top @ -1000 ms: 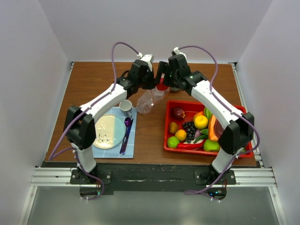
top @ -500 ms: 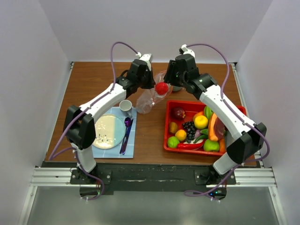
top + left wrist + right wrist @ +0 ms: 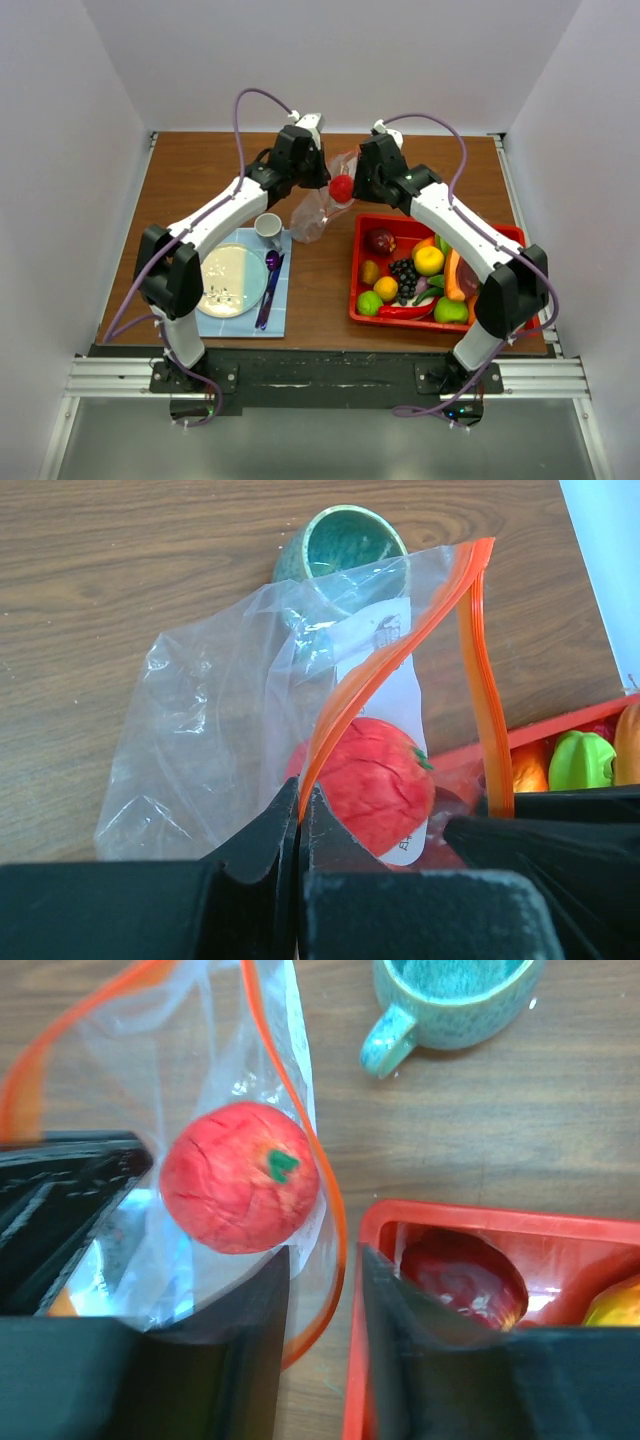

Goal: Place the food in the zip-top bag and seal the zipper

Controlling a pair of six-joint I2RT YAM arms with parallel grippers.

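**Red fruit in the bag mouth, right fingers apart**

Pinched together on the thin orange-red zipper strip (image 3: 483,700): the left fingers (image 3: 299,805), holding the crinkly clear plastic zip-top bag (image 3: 210,730) up by its mouth over the brown wooden desk (image 3: 200,170). Spread apart, straddling the strip's other run and closing on it: the right fingers (image 3: 325,1265). Just left of them in the right wrist view, inside the loop of the mouth and against the plastic: a round red toy fruit with a green stem mark (image 3: 238,1190). Judged released into the bag; resting or dropping, cannot tell. From above, lying between the two sets of fingers, with the mouth's long axis running from one to the other. Nearer the right arm: the red plastic tray (image 3: 398,219) of other toy fruits and vegetables (image 3: 429,260). On a white label (image 3: 385,630) in the bag, small print, too blurred to read.
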